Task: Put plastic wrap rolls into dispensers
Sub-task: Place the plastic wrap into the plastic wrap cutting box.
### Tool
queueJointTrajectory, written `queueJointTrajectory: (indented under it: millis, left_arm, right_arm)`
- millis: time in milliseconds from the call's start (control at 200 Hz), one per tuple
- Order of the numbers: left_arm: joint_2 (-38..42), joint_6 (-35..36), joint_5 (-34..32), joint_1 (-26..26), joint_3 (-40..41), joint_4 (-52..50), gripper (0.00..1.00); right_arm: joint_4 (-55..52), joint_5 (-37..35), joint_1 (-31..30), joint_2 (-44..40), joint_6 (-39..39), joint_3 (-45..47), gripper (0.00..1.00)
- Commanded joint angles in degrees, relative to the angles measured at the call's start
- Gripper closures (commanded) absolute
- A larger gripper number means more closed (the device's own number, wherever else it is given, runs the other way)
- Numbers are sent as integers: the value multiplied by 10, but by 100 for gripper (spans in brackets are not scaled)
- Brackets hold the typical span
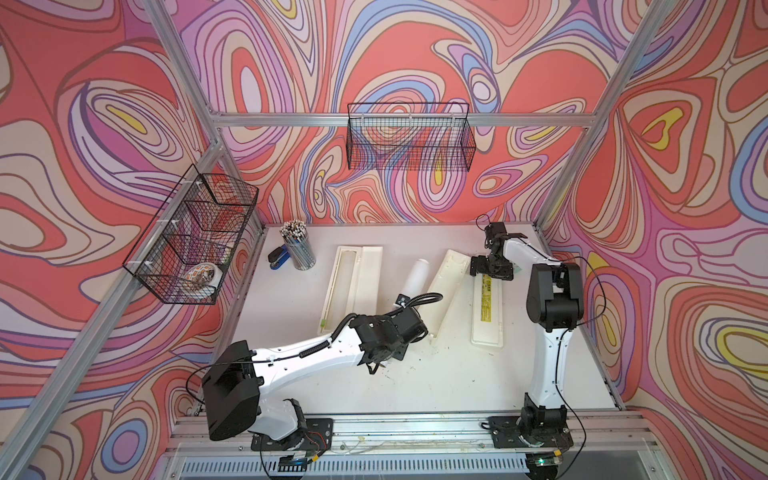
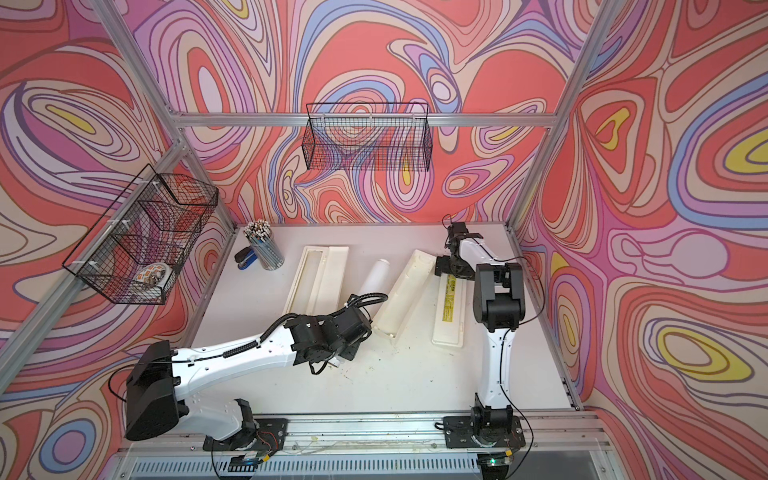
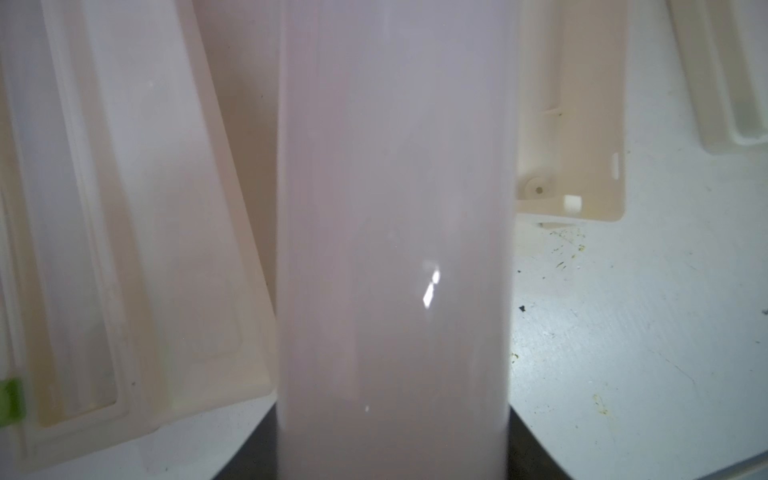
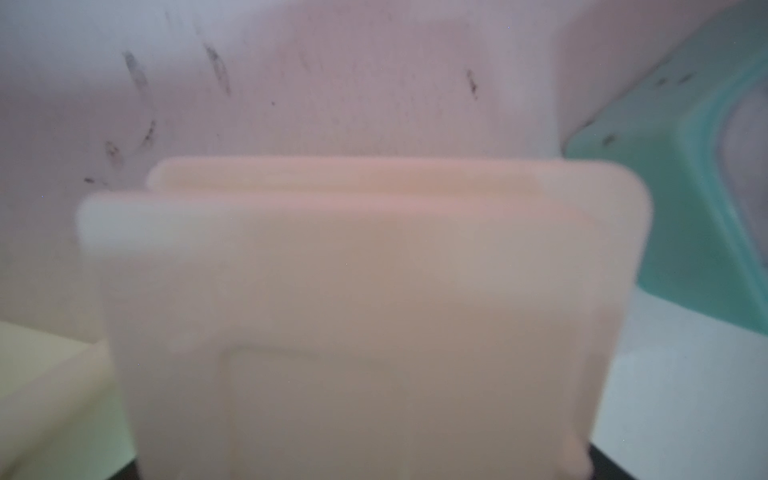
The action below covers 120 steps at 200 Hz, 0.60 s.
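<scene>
Plastic wrap roll (image 1: 415,276) in left jaws, open dispenser (image 1: 371,266) alongside

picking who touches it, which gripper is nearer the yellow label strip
Right. The right gripper sits at the far end of the yellow label strip. The left gripper is off to its side, beyond a cream box half, holding the plastic wrap roll.

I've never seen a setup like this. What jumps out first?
The swirling pink, red and purple wallpaper around the whole booth strikes first. On the white table, the left arm holds a glossy plastic wrap roll in its jaws, between two open cream boxes: the plain dispenser beside the pencil cup and the yellow-labelled dispenser, which the right arm reaches over.
</scene>
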State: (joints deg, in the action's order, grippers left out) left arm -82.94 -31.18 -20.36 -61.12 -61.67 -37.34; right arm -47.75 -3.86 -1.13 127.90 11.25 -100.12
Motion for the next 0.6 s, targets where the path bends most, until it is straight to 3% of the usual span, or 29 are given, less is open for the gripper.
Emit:
queueJointTrajectory:
  millis: [0, 300, 596]
  left_arm:
    - [-13, 111, -2, -2, -70, 112, 96]
    - [-173, 129, 44, 22, -198, 146, 100]
    - [-254, 93, 65, 60, -271, 171, 100]
  right_arm:
    - [-13, 24, -2, -4, -3, 23, 2]
    - [-12, 39, -1, -7, 4, 26, 2]
    - [-4, 64, 0, -4, 11, 40, 2]
